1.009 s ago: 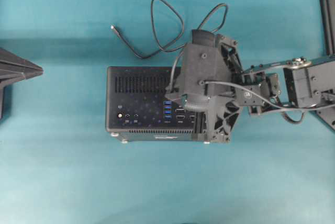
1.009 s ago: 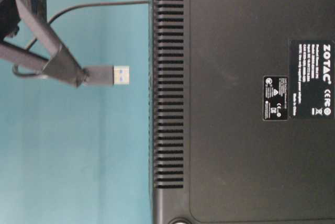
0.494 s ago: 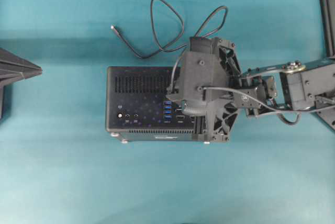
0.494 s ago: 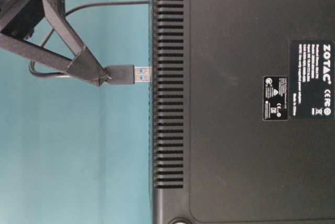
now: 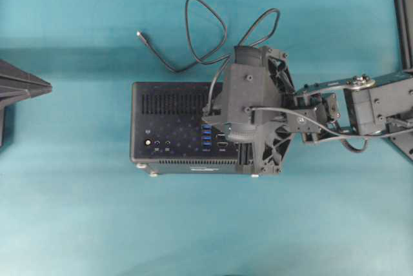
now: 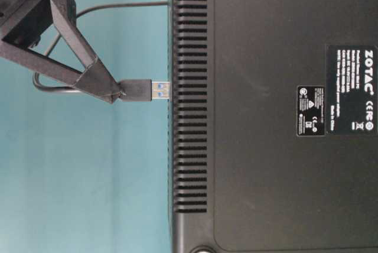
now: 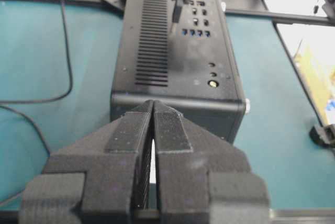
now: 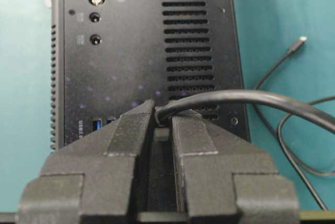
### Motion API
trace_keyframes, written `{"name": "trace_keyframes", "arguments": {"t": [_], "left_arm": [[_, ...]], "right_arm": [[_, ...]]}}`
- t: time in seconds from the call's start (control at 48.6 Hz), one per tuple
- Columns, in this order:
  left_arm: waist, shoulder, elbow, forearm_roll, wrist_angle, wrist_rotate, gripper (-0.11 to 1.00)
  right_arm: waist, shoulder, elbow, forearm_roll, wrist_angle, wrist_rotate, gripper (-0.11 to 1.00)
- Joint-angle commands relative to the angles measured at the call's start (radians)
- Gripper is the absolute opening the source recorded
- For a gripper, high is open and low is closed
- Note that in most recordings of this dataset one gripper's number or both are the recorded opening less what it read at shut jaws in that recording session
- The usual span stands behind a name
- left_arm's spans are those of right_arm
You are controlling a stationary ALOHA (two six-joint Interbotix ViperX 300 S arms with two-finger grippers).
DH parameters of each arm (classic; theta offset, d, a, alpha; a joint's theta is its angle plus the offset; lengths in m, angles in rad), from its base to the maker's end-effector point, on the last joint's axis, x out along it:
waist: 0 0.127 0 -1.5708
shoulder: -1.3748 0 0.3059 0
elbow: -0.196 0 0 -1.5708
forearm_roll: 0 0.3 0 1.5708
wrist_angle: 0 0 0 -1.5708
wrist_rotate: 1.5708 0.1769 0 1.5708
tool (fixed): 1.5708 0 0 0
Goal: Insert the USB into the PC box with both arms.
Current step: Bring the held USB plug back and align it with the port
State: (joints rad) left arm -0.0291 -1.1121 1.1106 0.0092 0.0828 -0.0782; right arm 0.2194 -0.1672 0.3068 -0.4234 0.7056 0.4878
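Note:
The PC box (image 5: 174, 128) lies with its port face up, a column of blue ports (image 5: 206, 135) near its middle. My right gripper (image 5: 219, 124) hangs over it, shut on the USB plug (image 6: 139, 90). The plug's blue-tipped metal end (image 6: 161, 90) touches the box's port face (image 6: 176, 90); whether it has gone into a port cannot be seen. The cable (image 5: 206, 37) loops behind the box, ending in a tiny plug (image 5: 139, 33). My left gripper (image 7: 153, 103) is shut and empty, well short of the box's end (image 7: 178, 103); it shows at the left edge (image 5: 48, 86).
The right arm (image 5: 361, 105) reaches in from the right. A black frame rail (image 5: 401, 11) runs along the right edge. The box (image 8: 146, 51) has vent slots (image 8: 191, 35) and small round sockets (image 8: 95, 17). Teal table (image 5: 193, 224) lies in front.
My right gripper has carried the USB plug across the gap to the box's port face and slightly along it. The left gripper has not moved.

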Motion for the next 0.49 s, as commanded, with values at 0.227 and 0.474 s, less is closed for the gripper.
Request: {"name": "trace_keyframes", "arguments": {"t": [0.227,0.474], "left_arm": [[0.002,0.006,-0.012,0.002,-0.006,-0.002,0.0],[0.0,0.006,-0.011,0.002,-0.005,-0.003,0.0]], "right_arm": [[0.003,-0.011,-0.009,-0.002,-0.008,0.011,0.11],[0.009,-0.011,-0.009,0.003,-0.008,0.012,0.11]]}}
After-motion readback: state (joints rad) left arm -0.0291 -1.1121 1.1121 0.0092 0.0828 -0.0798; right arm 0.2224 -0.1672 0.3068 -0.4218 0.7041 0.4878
